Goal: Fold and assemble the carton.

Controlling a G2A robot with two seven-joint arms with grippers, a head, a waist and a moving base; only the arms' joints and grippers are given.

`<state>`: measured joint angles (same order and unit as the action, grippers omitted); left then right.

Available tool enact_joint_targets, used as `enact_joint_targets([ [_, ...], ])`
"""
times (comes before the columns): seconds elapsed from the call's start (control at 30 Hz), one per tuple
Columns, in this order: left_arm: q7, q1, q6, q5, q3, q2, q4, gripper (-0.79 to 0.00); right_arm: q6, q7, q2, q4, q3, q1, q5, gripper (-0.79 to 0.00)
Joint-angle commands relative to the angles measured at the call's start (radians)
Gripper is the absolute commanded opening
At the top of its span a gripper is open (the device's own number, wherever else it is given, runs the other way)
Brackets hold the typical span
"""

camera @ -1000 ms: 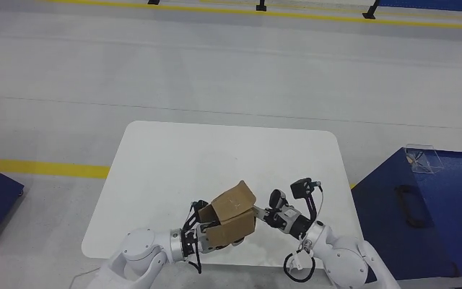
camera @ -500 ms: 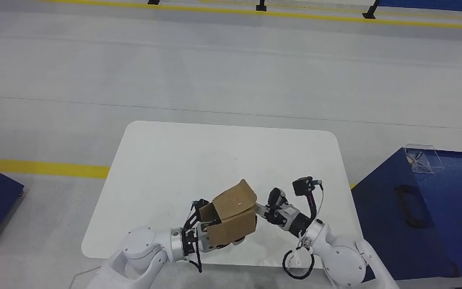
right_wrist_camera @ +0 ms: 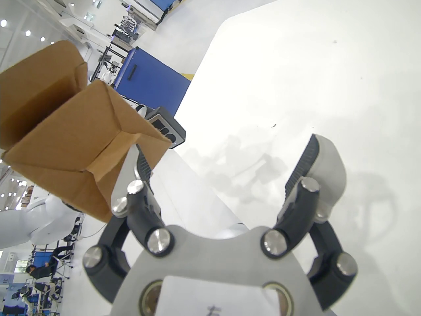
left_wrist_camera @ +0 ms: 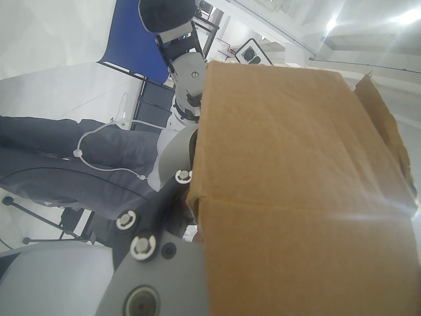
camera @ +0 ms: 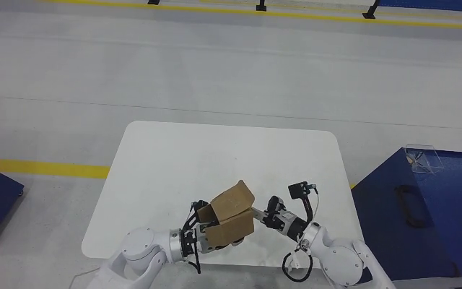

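Observation:
A brown cardboard carton (camera: 231, 209) is held tilted above the near part of the white table (camera: 216, 152). My left gripper (camera: 196, 230) is shut on its near left end; in the left wrist view the carton (left_wrist_camera: 296, 182) hides the fingers. My right gripper (camera: 257, 214) stands open at the carton's right end. In the right wrist view this gripper (right_wrist_camera: 227, 162) has one finger (right_wrist_camera: 139, 162) against the edge of the carton's (right_wrist_camera: 65, 126) folded flap, while the other finger (right_wrist_camera: 317, 162) hangs free over the table. The carton's end facing the right gripper is partly folded, with open flaps.
A blue cabinet (camera: 411, 209) stands off the table's right side. The far half of the table (right_wrist_camera: 296, 67) is bare. Yellow floor lines run to the left and at the back.
My right gripper has edged a little left, closer to the carton's right end. The carton and the left gripper have hardly moved.

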<state>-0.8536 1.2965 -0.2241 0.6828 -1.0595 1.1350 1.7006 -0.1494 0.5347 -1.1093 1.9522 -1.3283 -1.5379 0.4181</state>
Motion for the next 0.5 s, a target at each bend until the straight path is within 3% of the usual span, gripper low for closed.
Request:
enact_joint_targets([
  [0.0,0.002,0.001,0.001,-0.002,0.000,0.000,0.002,-0.785,-0.002,-0.007,0.000,0.001,-0.003,0.004,-0.005,0.000],
  [0.47,0.006,0.011,0.010,0.000,0.000,-0.001,0.005,-0.785,-0.033,0.016,0.000,-0.019,0.015,0.014,-0.035,0.000],
])
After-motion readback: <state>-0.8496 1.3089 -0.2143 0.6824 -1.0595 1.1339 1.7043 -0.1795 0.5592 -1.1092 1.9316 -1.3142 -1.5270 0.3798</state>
